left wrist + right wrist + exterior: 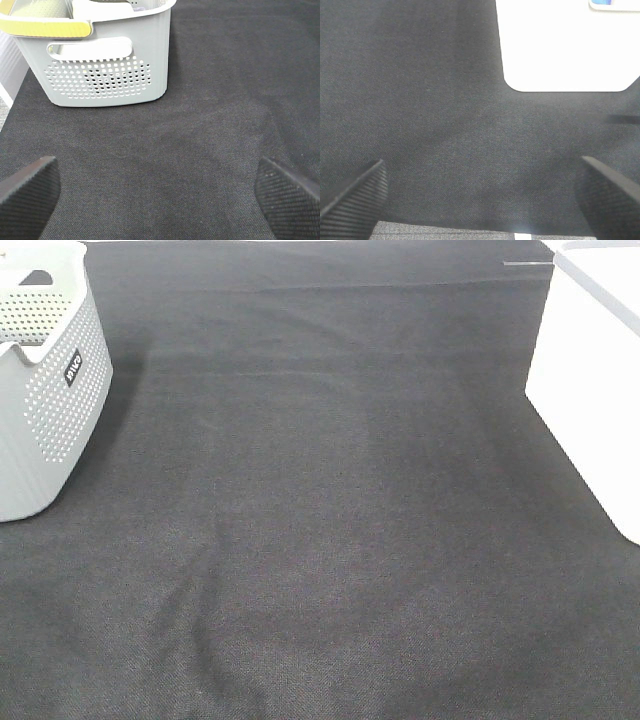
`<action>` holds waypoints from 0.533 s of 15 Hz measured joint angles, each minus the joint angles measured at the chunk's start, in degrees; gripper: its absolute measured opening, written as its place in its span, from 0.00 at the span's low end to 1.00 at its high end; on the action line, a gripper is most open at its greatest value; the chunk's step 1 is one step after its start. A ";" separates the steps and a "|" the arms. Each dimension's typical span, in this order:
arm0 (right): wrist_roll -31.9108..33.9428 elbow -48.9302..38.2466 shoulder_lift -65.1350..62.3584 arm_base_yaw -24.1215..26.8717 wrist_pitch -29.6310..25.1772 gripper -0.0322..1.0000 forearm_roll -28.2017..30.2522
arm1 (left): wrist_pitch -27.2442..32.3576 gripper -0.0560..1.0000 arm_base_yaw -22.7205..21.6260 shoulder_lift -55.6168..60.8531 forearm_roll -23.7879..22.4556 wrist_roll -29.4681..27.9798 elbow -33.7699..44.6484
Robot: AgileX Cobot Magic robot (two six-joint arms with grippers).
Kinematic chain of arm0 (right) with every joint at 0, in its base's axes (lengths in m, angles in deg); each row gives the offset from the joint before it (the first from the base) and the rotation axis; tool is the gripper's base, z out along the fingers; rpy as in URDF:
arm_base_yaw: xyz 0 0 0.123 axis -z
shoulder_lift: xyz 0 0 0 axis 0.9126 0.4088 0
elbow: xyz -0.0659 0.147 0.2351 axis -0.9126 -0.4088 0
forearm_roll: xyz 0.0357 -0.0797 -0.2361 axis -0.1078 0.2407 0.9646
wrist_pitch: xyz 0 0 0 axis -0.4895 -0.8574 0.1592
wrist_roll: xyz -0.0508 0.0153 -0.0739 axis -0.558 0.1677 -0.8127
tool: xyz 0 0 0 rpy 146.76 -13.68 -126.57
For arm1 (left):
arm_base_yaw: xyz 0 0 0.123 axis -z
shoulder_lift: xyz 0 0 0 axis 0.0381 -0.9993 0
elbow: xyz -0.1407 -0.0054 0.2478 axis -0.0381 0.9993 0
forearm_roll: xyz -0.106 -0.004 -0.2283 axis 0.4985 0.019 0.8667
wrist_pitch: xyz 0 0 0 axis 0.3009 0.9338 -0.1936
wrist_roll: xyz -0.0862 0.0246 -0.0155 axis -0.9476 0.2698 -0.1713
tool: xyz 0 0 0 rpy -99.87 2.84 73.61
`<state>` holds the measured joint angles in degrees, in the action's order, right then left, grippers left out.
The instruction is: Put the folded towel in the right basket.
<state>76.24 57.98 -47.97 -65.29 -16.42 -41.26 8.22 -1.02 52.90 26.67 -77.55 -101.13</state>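
Black cloth (330,540) shows no towel; both grippers (160,200) (480,200) hang open, empty. Risk: right basket (600,390) is overexposed, so placement could misjudge its rim.

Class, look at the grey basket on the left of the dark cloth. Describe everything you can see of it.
The grey basket looks like plastic, with rounded corners and rows of small round holes in its walls. One side carries a small dark label, and the left wrist view shows a cut-out handle slot above the holes. It stands upright on the dark cloth, partly out of frame. White and yellow-green items show inside; nothing else touches it.
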 joint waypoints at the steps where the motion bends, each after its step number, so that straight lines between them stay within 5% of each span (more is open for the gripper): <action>1: 0.00 0.00 0.00 0.00 0.00 0.98 0.00 | 0.00 0.99 0.00 0.00 0.00 0.00 0.00; 8: -0.17 0.00 0.00 0.00 0.00 0.98 0.00 | 0.00 0.99 0.00 0.00 0.00 0.00 0.00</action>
<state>76.07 57.98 -47.97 -65.29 -16.42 -41.26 8.22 -1.02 52.90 26.67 -77.55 -101.13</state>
